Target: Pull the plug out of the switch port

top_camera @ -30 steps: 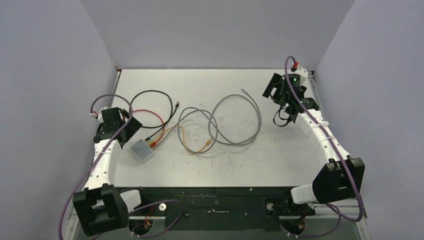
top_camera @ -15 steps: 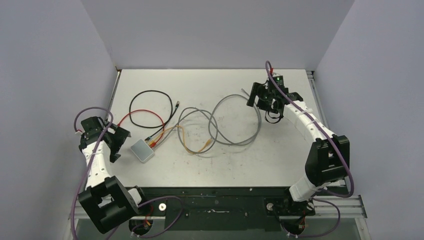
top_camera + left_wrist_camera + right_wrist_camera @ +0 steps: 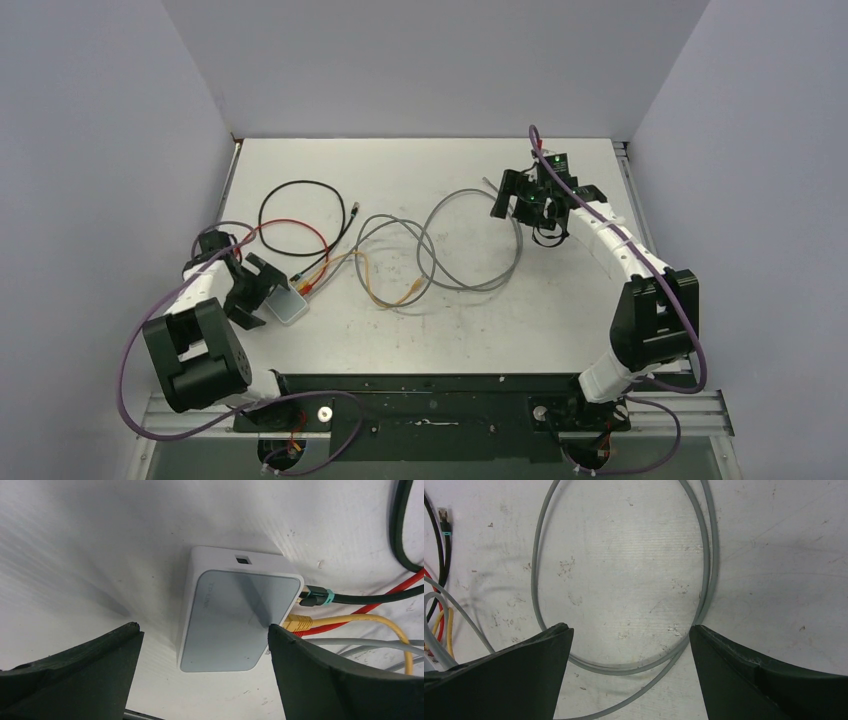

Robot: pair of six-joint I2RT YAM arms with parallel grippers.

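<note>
teal-collared plug (image 3: 314, 598), one in each wrist view

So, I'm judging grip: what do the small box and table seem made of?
The box: probably smooth plastic, white sides, glossy grey top with a soft reflection. The table: hard white sheet, matt, scuffed and stained; material unclear.

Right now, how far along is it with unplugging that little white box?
Done: nothing; the black plug and yellow plug sit in the switch. In hand: the open left gripper faces the switch; the open right gripper hovers over the grey cable. Left: grip a plug, pull it out.
</note>
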